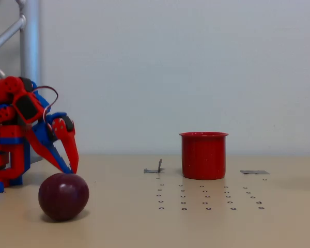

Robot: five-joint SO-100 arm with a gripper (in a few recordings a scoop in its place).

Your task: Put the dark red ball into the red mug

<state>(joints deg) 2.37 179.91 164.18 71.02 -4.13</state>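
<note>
In the fixed view, the red-and-blue gripper [72, 169] is hovering just above the dark red ball [63, 196], fingers nearly together and clamping nothing. The ball is resting on the table [144, 227], well left of the red mug [203, 155]. It appears smooth, rigid and likely slippery; gripping across its widest girth is advisable.

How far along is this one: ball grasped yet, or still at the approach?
Nothing finished. The dark red ball sits on the table, far left of the red mug. The gripper is poised over the ball, fingertips at its top. Grasp, carry and drop remain.
</note>
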